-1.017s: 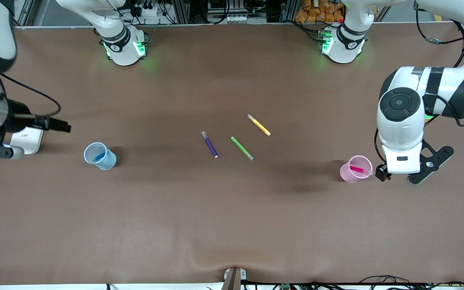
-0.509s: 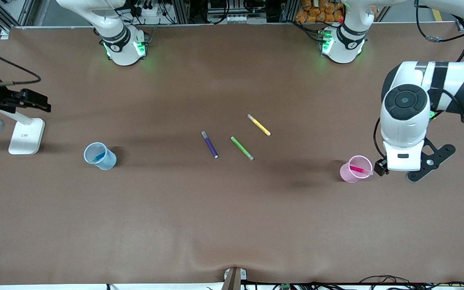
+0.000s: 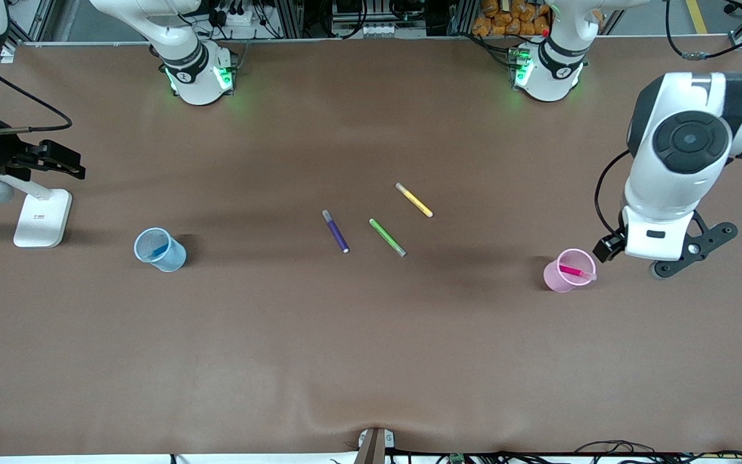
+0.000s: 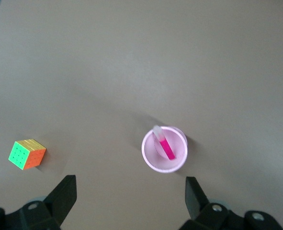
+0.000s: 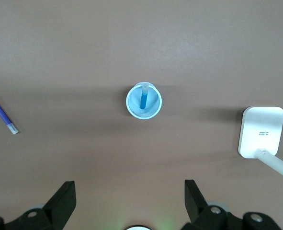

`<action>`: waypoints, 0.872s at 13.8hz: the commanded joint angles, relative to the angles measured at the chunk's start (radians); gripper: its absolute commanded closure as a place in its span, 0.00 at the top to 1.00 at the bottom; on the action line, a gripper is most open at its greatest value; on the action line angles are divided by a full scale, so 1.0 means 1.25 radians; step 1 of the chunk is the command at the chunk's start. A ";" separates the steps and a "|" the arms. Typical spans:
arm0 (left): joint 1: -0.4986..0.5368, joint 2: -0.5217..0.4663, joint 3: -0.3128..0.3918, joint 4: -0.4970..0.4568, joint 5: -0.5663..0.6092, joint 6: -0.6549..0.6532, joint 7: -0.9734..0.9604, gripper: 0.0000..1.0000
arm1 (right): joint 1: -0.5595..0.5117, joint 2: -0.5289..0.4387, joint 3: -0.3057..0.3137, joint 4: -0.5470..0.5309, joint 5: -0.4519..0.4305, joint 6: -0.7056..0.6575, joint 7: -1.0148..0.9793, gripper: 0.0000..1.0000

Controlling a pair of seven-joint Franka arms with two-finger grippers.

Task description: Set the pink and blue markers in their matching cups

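Observation:
The pale pink cup point(image 3: 569, 270) stands upright toward the left arm's end of the table, with the pink marker point(image 3: 576, 272) leaning inside it. In the left wrist view the cup point(image 4: 148, 155) and marker point(image 4: 167, 148) lie just ahead of my open, empty left gripper point(image 4: 130, 181), which hangs above the table beside the cup. The pale blue cup point(image 3: 160, 249) stands toward the right arm's end and holds the blue marker point(image 3: 157, 250). My right gripper point(image 5: 129, 184) is open and empty, high above the table, with the blue cup point(image 5: 131, 108) and its marker point(image 5: 143, 99) well ahead of it.
A purple pen point(image 3: 335, 231), a green pen point(image 3: 387, 237) and a yellow pen point(image 3: 414, 200) lie mid-table. A white stand base point(image 3: 42, 219) sits near the blue cup at the right arm's end. A colour cube point(image 4: 27, 154) rests near the pink cup.
The left arm has lifted and drawn back from the pink cup toward its end of the table. The right arm has pulled away from the blue cup toward the table's edge. Both cups and markers stayed still.

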 commanded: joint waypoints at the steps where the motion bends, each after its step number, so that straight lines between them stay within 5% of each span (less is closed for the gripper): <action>1: 0.009 -0.050 0.005 -0.001 -0.075 -0.038 0.096 1.00 | -0.013 -0.017 0.008 -0.008 -0.009 0.006 -0.015 1.00; 8: 0.027 -0.162 0.098 -0.007 -0.249 -0.102 0.459 1.00 | -0.012 -0.017 0.010 -0.008 -0.009 0.008 -0.015 1.00; 12: 0.023 -0.224 0.109 -0.007 -0.310 -0.178 0.495 1.00 | -0.013 -0.017 0.011 -0.003 0.004 0.016 -0.015 1.00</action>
